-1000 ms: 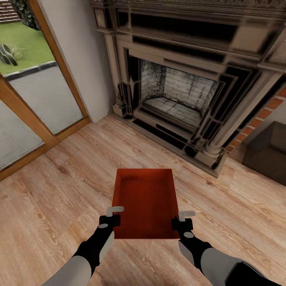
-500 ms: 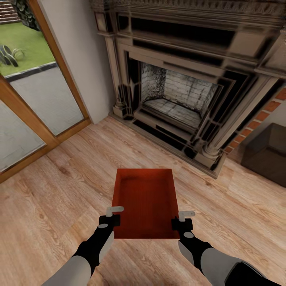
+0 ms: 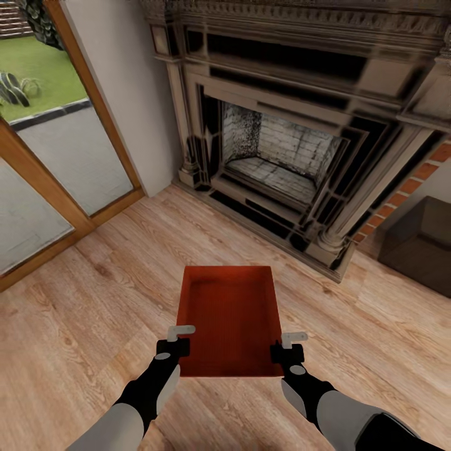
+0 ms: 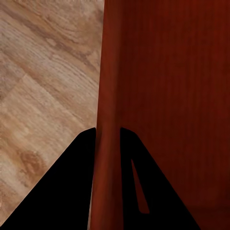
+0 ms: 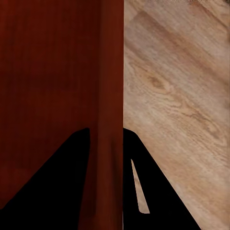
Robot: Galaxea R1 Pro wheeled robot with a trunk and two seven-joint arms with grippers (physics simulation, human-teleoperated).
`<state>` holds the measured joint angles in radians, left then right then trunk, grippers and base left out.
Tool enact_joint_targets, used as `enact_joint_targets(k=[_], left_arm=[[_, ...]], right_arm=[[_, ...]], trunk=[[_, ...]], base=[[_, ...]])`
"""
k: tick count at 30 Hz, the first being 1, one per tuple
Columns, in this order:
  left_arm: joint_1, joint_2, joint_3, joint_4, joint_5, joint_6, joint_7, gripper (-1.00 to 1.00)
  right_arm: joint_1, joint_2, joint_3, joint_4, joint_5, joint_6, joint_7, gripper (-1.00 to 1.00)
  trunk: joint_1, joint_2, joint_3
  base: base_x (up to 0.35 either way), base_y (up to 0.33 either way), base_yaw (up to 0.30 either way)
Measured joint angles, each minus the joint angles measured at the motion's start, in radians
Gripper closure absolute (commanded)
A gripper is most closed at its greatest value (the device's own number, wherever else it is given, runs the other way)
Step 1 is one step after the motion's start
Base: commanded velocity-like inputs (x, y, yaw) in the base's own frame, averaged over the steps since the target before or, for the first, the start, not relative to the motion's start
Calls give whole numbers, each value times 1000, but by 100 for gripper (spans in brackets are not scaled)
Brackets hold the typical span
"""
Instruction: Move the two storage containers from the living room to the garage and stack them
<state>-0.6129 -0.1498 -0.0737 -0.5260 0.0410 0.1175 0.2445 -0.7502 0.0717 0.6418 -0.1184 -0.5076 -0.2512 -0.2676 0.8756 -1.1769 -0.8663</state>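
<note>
An orange-red open storage container [image 3: 228, 319] is held level above the light wood plank floor of the living room, in front of me. My left gripper [image 3: 180, 335] is shut on its left wall near the near corner, and my right gripper [image 3: 289, 342] is shut on its right wall. In the left wrist view the container wall [image 4: 106, 115] runs between the two dark fingers [image 4: 62, 191]. The right wrist view has the other wall [image 5: 111, 115] pinched the same way between the fingers [image 5: 57, 187]. The container is empty inside.
A big fireplace [image 3: 282, 144] with a dark carved surround and red brick stands ahead. A glass door in a wood frame [image 3: 56, 144] is at the left, with a lawn outside. A dark low cabinet [image 3: 419, 244] sits at the right. Wood plank floor [image 3: 94, 300] surrounds me.
The whole view has shifted slightly, with the fireplace and door drifting down and left a little; the camera moved. Both grippers and the container keep the same place in the picture.
</note>
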Motion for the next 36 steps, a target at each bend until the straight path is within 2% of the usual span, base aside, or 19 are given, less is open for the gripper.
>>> enact_joint_targets(k=[11,23,28,36], left_arm=[[0,2,-5,-2,3,0,0,100],[0,10,-32,-5,31,1,3,100],[0,19,-58,-2,53,2,3,100],[2,24,-67,0,65,3,2,100]], right_arm=[[0,1,1,0,-3,-3,1,100],[0,0,4,1,-9,-5,3,100],[9,1,-2,-4,-9,-6,0,100],[9,6,4,4,-15,-9,-2,100]], trunk=[[-42,77,34],[-88,161,72],[-88,161,72],[-88,161,72]], base=[[0,0,0],[0,0,0],[0,0,0],[0,0,0]])
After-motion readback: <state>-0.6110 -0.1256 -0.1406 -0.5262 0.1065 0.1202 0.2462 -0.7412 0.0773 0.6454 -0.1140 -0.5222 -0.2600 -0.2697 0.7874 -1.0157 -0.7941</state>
